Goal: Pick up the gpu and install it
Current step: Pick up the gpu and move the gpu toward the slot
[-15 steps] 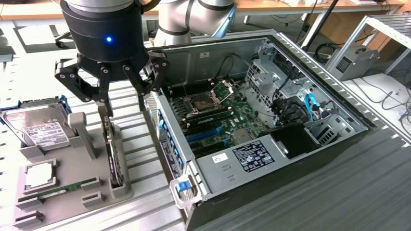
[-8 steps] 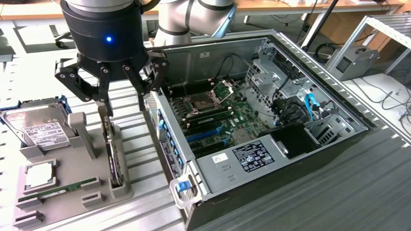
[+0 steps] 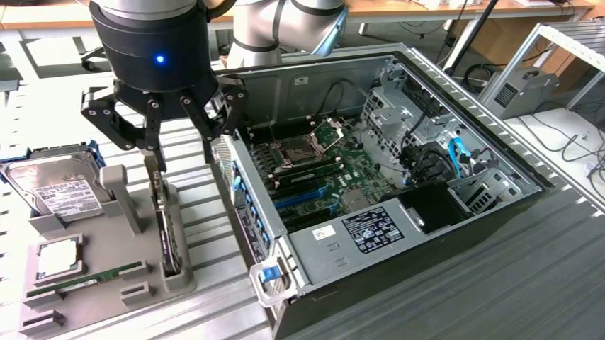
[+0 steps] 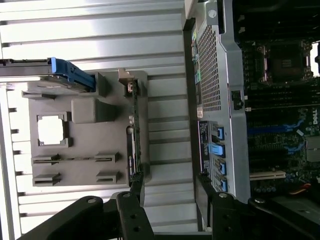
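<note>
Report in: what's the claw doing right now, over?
Gripper open, low over gpu. Gpu on edge in grey holder, not gripped. Open computer case alongside; nothing between gripper and gpu.

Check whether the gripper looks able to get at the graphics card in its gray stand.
Probably yes. The gripper hangs open just above the graphics card, which stands on edge in the gray stand with its top edge bare. The computer case sits close beside, but apart.

Silver-grey jointed arm (image 3: 283, 28), glossy black cylindrical wrist (image 3: 156, 35) above the gripper (image 3: 181, 159) — small blue light (image 3: 160, 59) glowing on it, black linked fingers (image 3: 151, 142) with pivot screws
</note>
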`<state>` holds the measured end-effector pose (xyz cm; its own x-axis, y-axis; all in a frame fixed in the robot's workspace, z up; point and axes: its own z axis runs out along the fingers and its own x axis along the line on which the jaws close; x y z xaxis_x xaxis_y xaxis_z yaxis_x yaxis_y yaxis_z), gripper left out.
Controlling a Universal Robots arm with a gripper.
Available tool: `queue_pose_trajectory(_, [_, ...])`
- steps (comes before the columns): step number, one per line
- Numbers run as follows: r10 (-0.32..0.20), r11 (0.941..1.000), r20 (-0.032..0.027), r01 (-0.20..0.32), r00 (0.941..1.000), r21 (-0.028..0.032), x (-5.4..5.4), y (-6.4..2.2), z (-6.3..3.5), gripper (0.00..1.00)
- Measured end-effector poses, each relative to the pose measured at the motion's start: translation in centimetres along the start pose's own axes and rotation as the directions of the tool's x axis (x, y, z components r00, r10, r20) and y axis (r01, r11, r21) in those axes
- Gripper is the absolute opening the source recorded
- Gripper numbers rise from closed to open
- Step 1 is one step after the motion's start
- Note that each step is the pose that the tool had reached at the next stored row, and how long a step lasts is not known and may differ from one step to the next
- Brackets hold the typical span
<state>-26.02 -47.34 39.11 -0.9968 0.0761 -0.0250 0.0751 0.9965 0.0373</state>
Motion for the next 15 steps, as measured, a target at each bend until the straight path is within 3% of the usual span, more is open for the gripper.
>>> queue_pose_trajectory(15, [0.0, 1.0, 0.0, 0.0, 1.0, 0.0, 0.29, 0.07, 0.39, 0.54])
